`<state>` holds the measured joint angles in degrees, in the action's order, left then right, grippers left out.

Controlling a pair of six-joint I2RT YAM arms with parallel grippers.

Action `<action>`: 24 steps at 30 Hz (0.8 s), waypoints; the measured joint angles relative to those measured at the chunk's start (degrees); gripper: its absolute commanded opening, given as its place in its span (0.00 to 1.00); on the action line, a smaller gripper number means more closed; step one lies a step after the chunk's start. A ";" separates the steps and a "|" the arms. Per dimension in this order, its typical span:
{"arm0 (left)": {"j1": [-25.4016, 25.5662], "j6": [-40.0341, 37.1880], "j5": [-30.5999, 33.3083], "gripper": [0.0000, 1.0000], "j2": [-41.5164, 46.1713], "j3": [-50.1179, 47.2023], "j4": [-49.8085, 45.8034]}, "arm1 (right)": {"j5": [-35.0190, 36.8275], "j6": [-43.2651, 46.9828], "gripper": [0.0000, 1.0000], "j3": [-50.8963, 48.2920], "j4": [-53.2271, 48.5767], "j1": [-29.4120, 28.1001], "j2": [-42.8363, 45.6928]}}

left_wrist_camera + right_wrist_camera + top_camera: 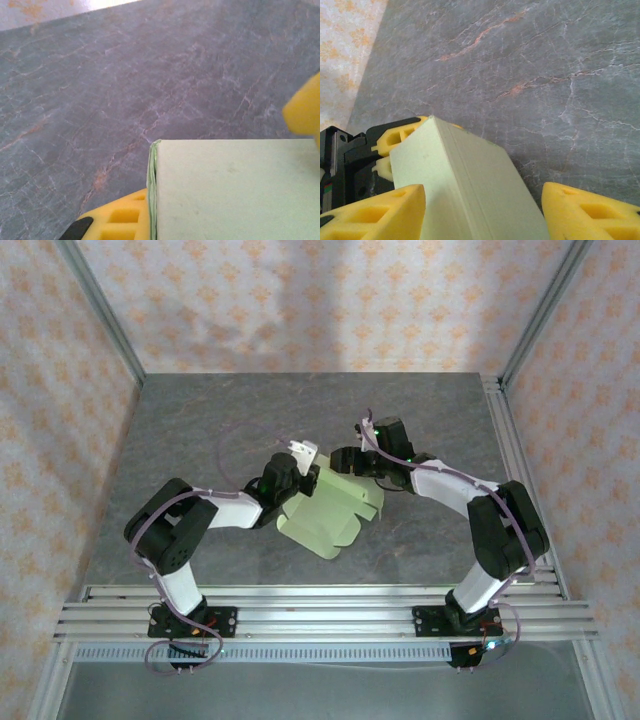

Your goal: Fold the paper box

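Left gripper [298,470] pinched shut on edge of paper box [325,508]. Right gripper [345,460] spread open, one of its fingers [590,212] on each side of same card, not squeezing. Box sat mid table [200,420] between arms, part folded, flaps sticking out. We feared thin card could slip from left pinch, or crease in wrong spot, if right pushed crooked. Flaps could pop open.

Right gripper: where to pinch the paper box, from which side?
Probably the paper box's free end, squeezing across its flat faces, approaching opposite the left gripper, which clamps the far end. The stacked layers are thin and sit between the right gripper's open fingers.
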<state>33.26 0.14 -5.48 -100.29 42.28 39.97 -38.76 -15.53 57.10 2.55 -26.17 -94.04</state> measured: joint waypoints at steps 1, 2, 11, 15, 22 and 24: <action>0.22 0.28 0.48 0.04 0.00 -0.42 0.96 | -0.46 -0.35 0.63 0.00 0.17 0.11 -0.04; 0.50 0.52 0.94 0.04 0.00 -0.81 1.57 | -0.85 -0.59 0.63 0.00 0.44 0.15 -0.17; 2.86 0.02 3.17 0.05 -2.99 -1.97 3.76 | -5.03 -2.27 0.64 1.60 1.81 0.63 -5.90; 2.86 -0.13 3.17 0.05 -4.04 -1.95 5.77 | -5.25 -2.01 0.65 1.77 1.86 0.72 -6.88; 2.86 0.52 2.80 0.34 -6.03 -1.95 7.96 | -4.70 -0.63 0.65 1.73 1.79 0.74 -6.91; 2.86 0.50 2.60 0.36 -6.88 -1.97 7.89 | -4.46 0.15 0.64 1.73 1.57 0.74 -6.95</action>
<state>36.12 0.64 -2.87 -107.18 40.32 47.86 -43.22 -15.38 58.83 4.12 -25.43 -100.99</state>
